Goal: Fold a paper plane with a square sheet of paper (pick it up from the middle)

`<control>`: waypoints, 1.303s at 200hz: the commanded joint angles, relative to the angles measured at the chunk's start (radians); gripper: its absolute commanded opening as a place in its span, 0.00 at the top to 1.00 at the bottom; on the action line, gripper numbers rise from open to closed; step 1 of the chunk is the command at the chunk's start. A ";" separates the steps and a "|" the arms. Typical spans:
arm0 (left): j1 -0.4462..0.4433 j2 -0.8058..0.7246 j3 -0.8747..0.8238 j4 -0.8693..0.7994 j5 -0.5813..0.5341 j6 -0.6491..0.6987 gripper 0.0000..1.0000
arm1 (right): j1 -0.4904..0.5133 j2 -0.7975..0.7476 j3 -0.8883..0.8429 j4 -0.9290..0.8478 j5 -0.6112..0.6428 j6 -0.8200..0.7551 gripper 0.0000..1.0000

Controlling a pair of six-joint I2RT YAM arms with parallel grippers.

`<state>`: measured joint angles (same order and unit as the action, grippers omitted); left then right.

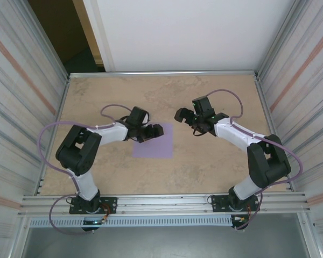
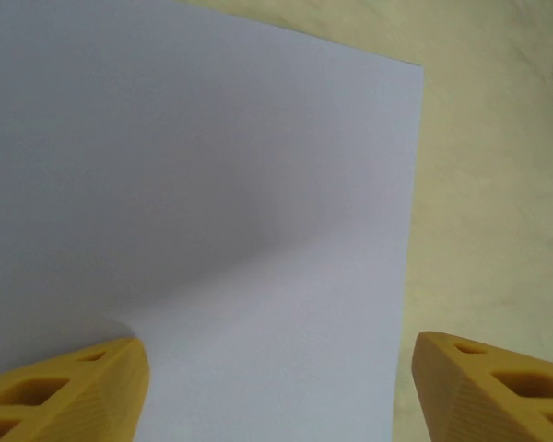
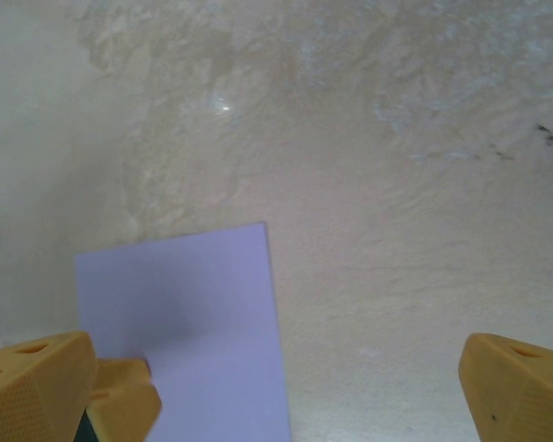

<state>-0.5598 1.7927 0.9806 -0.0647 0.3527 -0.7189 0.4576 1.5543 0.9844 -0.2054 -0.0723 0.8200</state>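
The square sheet of paper (image 1: 156, 146) is plain lavender and lies flat on the tan tabletop (image 1: 215, 172), left of centre. My left gripper (image 1: 152, 131) is low over the sheet's far corner. In the left wrist view its jaws (image 2: 281, 391) are wide apart. One yellow finger (image 2: 64, 391) rests on the paper (image 2: 212, 184), and the other (image 2: 498, 387) is on the table just past the sheet's edge. The paper lies flat between them. My right gripper (image 1: 183, 115) hovers open to the right of the sheet, with part of the sheet and bare table between its fingers (image 3: 521, 387). No paper plane is in view.
Striped walls (image 1: 21, 107) close in the table on the left and right. A white panel (image 1: 183, 32) stands behind it, and a metal rail (image 1: 161, 204) runs along the near edge. Bare table (image 1: 215, 97) lies behind and to the right of the sheet.
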 commanded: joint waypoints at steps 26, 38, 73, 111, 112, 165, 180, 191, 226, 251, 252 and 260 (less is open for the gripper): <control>0.021 -0.071 0.088 -0.113 0.118 0.009 0.29 | 0.008 -0.054 -0.015 -0.092 -0.016 0.015 0.08; 0.047 -0.105 0.094 -0.145 0.125 0.042 0.30 | 0.031 -0.044 -0.003 -0.111 -0.022 0.025 0.11; 0.133 -0.126 0.051 -0.205 0.158 0.138 0.33 | 0.118 0.054 0.026 -0.098 -0.080 0.116 0.29; 0.156 -0.111 0.050 -0.248 0.177 0.206 0.36 | 0.190 0.159 0.052 -0.028 -0.109 0.210 0.41; 0.156 -0.111 0.050 -0.249 0.176 0.206 0.36 | 0.190 0.162 0.053 -0.026 -0.110 0.211 0.41; 0.156 -0.048 0.038 -0.219 0.216 0.194 0.36 | 0.202 0.240 0.080 -0.020 -0.135 0.232 0.47; 0.157 -0.034 0.035 -0.210 0.226 0.185 0.36 | 0.201 0.244 0.080 -0.029 -0.127 0.229 0.47; 0.156 -0.025 0.032 -0.203 0.233 0.176 0.36 | 0.201 0.247 0.082 -0.035 -0.120 0.228 0.47; 0.156 -0.018 0.004 -0.182 0.214 0.143 0.35 | 0.197 0.257 0.082 -0.046 -0.115 0.222 0.46; 0.156 -0.007 -0.018 -0.168 0.210 0.126 0.34 | 0.192 0.268 0.082 -0.048 -0.118 0.218 0.46; 0.156 -0.007 -0.019 -0.168 0.210 0.126 0.34 | 0.191 0.269 0.081 -0.048 -0.119 0.217 0.46; 0.157 -0.006 -0.026 -0.165 0.210 0.120 0.33 | 0.191 0.272 0.080 -0.046 -0.121 0.217 0.46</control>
<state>-0.4011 1.7664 0.9791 -0.2440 0.5571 -0.5728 0.6540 1.8019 1.0389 -0.2317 -0.1909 1.0214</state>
